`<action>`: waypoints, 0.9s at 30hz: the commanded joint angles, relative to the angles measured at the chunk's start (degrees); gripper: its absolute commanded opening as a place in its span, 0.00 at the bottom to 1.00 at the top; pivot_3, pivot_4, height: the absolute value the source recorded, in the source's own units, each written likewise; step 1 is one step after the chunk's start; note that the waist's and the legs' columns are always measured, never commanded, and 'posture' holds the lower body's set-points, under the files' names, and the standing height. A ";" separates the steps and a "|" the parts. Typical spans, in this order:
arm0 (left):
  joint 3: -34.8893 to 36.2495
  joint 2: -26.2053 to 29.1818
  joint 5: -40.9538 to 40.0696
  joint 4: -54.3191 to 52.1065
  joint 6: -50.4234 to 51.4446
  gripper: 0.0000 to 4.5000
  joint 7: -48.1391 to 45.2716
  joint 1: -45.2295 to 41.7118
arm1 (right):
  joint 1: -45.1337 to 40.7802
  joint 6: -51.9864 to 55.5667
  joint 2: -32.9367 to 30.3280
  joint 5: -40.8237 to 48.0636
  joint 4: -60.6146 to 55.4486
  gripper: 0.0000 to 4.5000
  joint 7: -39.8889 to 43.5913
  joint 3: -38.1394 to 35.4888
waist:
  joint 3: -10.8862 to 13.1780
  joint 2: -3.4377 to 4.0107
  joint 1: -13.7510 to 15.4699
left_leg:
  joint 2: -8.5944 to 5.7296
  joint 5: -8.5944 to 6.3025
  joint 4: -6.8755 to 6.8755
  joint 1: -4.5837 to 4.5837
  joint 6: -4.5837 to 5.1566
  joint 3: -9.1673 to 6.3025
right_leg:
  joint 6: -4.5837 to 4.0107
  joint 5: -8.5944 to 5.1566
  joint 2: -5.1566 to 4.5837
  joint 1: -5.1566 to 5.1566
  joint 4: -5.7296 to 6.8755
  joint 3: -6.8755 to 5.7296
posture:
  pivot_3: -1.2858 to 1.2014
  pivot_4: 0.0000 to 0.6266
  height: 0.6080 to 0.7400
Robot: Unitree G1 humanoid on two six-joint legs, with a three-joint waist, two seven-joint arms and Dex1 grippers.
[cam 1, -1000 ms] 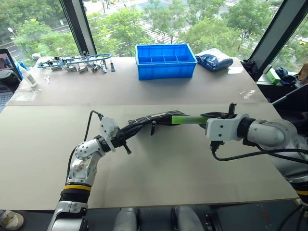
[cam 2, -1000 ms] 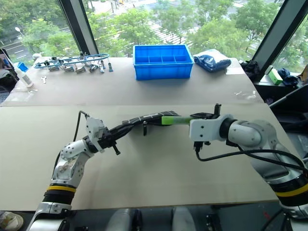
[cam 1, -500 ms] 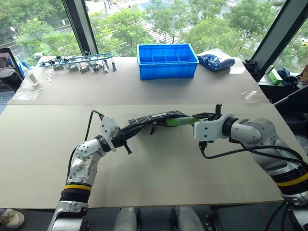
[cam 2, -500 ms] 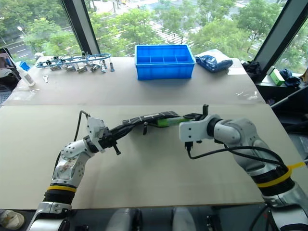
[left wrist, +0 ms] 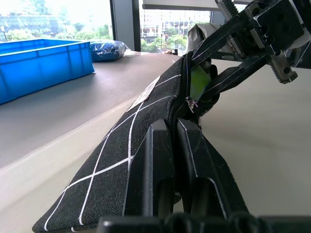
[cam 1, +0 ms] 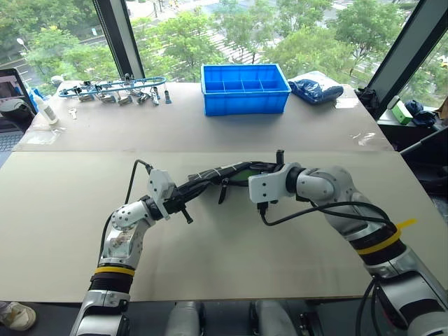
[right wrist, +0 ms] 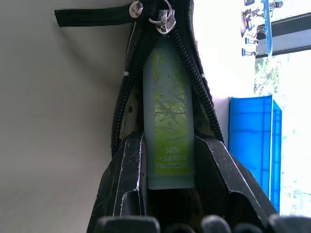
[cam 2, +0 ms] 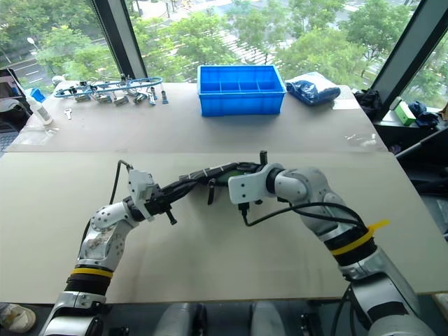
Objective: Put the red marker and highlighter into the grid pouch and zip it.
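In the left eye view we see the grid pouch [cam 1: 210, 176], black with white lines, held above the table [cam 1: 63, 210] between 2 grippers; the blue bin [cam 1: 245, 89] and a row of tools [cam 1: 112, 89] sit well behind.

In the left wrist view, the left gripper [left wrist: 171, 145] pinches the pouch's end, jaws pressed together.

In the right wrist view, the right gripper [right wrist: 167, 160] clamps the light green highlighter [right wrist: 167, 116], lying in the open zipper mouth, tip near the zipper pull [right wrist: 165, 22].
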 commanded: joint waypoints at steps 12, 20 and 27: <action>0.33 0.28 -0.43 -1.64 -1.29 0.00 -0.29 -0.35 | 1.75 25.39 -4.70 32.45 -10.03 0.64 12.34 -24.33 | 0.00 0.00 0.19 | 0.03 -0.03 -0.01 0.00 0.05 -0.05 | -0.01 0.01 -0.01 0.03 -0.02 -0.01 | 0.52 0.24 1.00; 0.55 0.91 -0.68 -1.83 -0.85 0.00 -0.54 -0.18 | 20.50 48.18 -6.93 50.48 -21.79 0.64 14.95 -29.96 | -0.01 -0.01 0.27 | 0.04 -0.12 -0.04 0.05 0.20 -0.38 | -0.04 0.02 -0.09 0.10 -0.02 -0.04 | 0.52 0.24 1.00; 0.34 1.15 -0.71 -1.50 -0.43 0.00 -1.07 -0.54 | 20.74 49.99 4.28 45.70 -20.38 0.64 1.22 -16.76 | -0.02 -0.02 -0.92 | 0.06 -0.12 -0.04 0.14 0.20 -0.61 | -0.11 0.01 0.07 0.06 0.13 0.02 | 0.52 0.24 1.00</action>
